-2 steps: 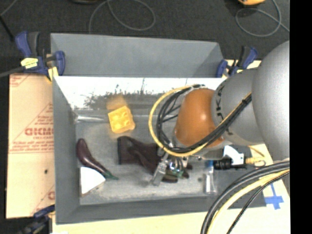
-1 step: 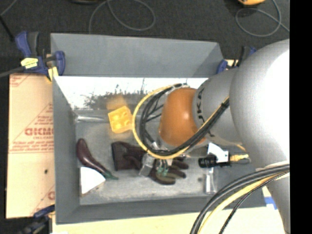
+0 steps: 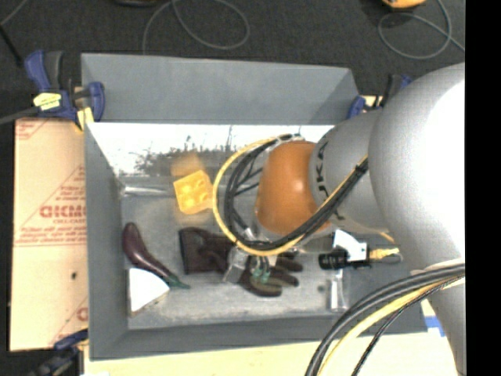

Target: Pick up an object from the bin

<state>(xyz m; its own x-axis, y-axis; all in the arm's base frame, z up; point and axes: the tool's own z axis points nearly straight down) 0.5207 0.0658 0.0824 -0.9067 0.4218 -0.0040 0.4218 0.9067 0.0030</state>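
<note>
Bin [image 3: 106,288] of grey metal, far wall reflective, set on a black surface strewn with looped cables [image 3: 211,22]. Tool [image 3: 257,271] low at near middle, against brown lump [image 3: 202,251]; its opening cannot be told. Aubergine [image 3: 141,249] and white wedge [image 3: 145,287] left; yellow block [image 3: 192,192] far.

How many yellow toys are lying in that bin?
1: a yellow square block near the far wall of the bin, left of the arm. The arm may hide others.
</note>
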